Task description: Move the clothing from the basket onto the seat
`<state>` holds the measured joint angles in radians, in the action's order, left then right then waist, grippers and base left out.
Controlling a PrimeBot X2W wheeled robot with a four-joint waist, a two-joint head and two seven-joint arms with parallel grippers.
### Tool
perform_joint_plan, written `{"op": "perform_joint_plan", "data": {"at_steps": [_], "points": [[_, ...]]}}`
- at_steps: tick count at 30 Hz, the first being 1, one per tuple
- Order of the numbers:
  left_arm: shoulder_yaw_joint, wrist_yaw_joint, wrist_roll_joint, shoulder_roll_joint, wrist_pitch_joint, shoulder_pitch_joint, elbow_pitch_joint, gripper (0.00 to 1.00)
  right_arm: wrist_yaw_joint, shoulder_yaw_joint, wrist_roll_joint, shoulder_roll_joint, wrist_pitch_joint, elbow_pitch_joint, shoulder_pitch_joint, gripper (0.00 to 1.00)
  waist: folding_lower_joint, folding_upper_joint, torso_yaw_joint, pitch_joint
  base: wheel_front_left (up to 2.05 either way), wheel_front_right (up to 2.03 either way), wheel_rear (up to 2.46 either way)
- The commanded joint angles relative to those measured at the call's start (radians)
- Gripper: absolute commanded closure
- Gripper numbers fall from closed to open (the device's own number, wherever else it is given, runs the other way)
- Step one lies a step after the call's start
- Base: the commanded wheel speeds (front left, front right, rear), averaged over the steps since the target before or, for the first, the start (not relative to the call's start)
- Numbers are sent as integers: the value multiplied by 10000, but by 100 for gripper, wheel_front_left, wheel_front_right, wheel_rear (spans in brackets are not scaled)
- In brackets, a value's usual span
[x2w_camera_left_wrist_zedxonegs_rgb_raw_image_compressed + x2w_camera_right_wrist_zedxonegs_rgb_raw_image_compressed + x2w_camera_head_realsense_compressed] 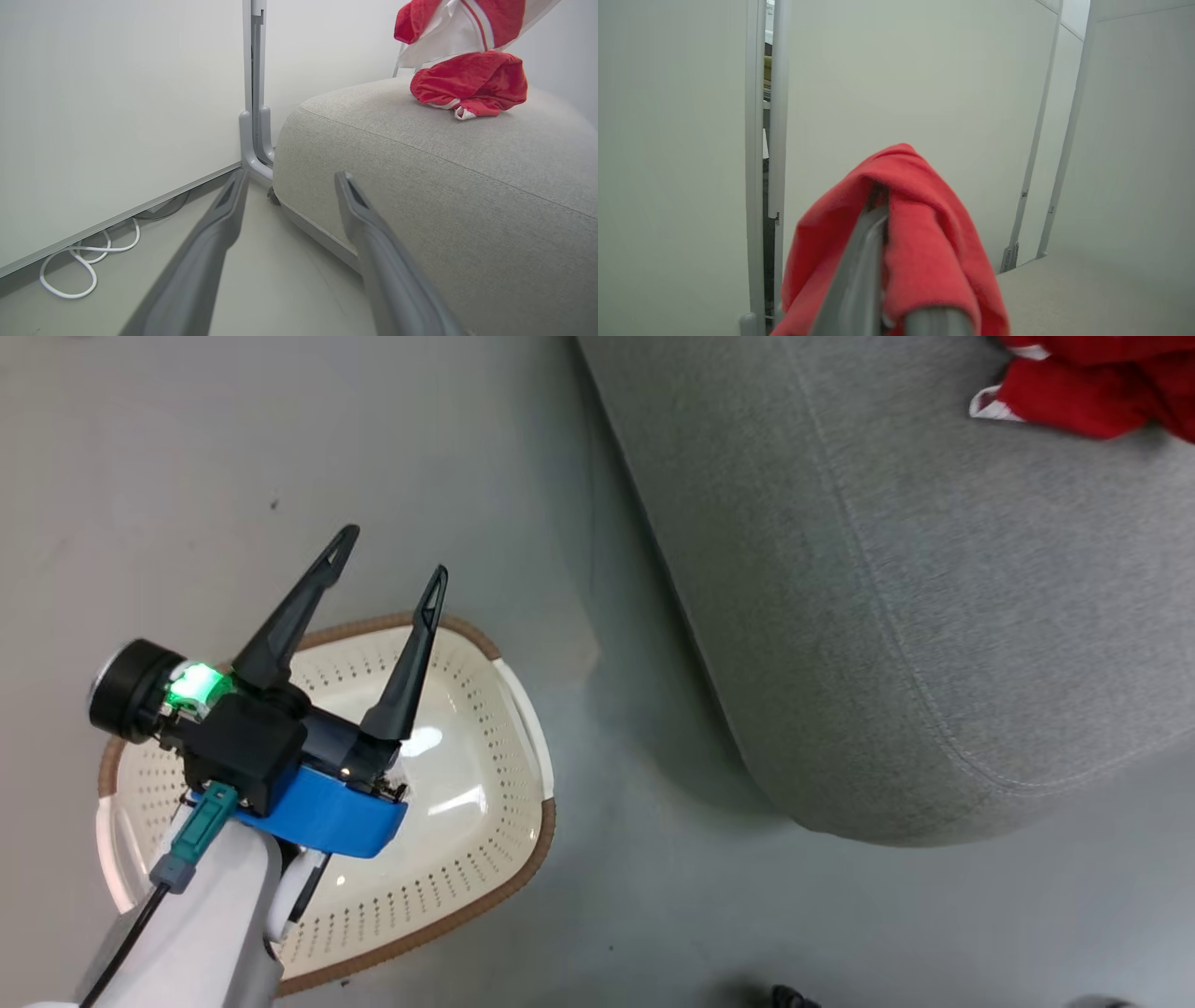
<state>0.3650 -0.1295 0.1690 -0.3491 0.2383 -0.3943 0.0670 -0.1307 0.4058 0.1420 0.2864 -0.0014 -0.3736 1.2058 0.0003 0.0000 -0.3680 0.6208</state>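
The left gripper [393,553] is hovering over the basket [523,859], its two dark fingers [289,616] spread wide apart and gripping nothing. The basket is sitting on the grey floor [140,476], near the rounded corner of the seat [887,616] but not touching it, and its glossy bottom is showing beneath the arm. The clothing [1102,392] is lying bunched on the seat's top, well away from the basket. In the left wrist view a red and white piece [458,28] is hanging just above that bundle, its upper end cut by the picture's edge. The right gripper [880,205] is clenching a red garment [924,242], whose fabric is draping over both fingers [859,270] and hiding their tips, with pale wall panels [901,70] behind. A white cable [70,261] is lying looped on the floor beside a wall panel.
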Motion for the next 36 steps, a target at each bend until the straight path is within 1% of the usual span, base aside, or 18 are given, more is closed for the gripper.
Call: {"op": "perform_joint_plan", "data": {"at_steps": [1, 5, 8, 14, 19, 25, 26, 27, 28, 36], "points": [[-16, 7, -41, -68, -38, -164, -99, 0, -2, 121, -98, 142, 1, -82, 205, 100, -3, 0, 180, 366, 0, 0, 0], [-42, 51, -139, -225, -158, -316, -544, 0, -3, 874, -409, 493, -25, -720, 576, 100, -3, 0, 296, 792, 0, 0, 0], [-17, 81, -196, -307, -268, -442, -845, 0, -3, 1270, -559, 634, -179, -1332, 519, 100, -3, 0, 366, 1080, 0, 0, 0], [92, 86, -311, -417, -424, -620, -1260, 0, -3, 1972, -893, 382, -620, -2823, 12, 100, -3, 0, 470, 1492, 0, 0, 0], [182, 86, -271, -459, -467, -637, -1293, 0, -2, 2172, -1246, 210, -885, -4013, -167, 100, -3, 0, 561, 1659, 0, 0, 0], [325, 96, -261, -394, -397, -676, -1203, 0, -2, 2477, -1699, 215, -1057, -5074, -282, 100, -3, 0, 744, 1662, 0, 0, 0], [346, 103, -258, -383, -382, -682, -1178, 0, -3, 2557, -1781, 208, -1061, -5216, -304, 92, -3, 0, 771, 1644, 0, 0, 0], [364, 113, -250, -373, -367, -686, -1156, 0, -3, 2595, -1863, 194, -1071, -5338, -310, 58, -3, 0, 792, 1624, 0, 0, 0], [373, 128, -240, -366, -353, -689, -1134, 0, -3, 2629, -1938, 185, -1119, -5435, -306, 0, -3, 0, 808, 1605, 0, 0, 0], [476, 182, -245, -302, -203, -788, -949, 0, -2, 2893, -2483, 214, -1434, -5813, -102, 0, -3, 0, 899, 1421, 0, 0, 0]]}}
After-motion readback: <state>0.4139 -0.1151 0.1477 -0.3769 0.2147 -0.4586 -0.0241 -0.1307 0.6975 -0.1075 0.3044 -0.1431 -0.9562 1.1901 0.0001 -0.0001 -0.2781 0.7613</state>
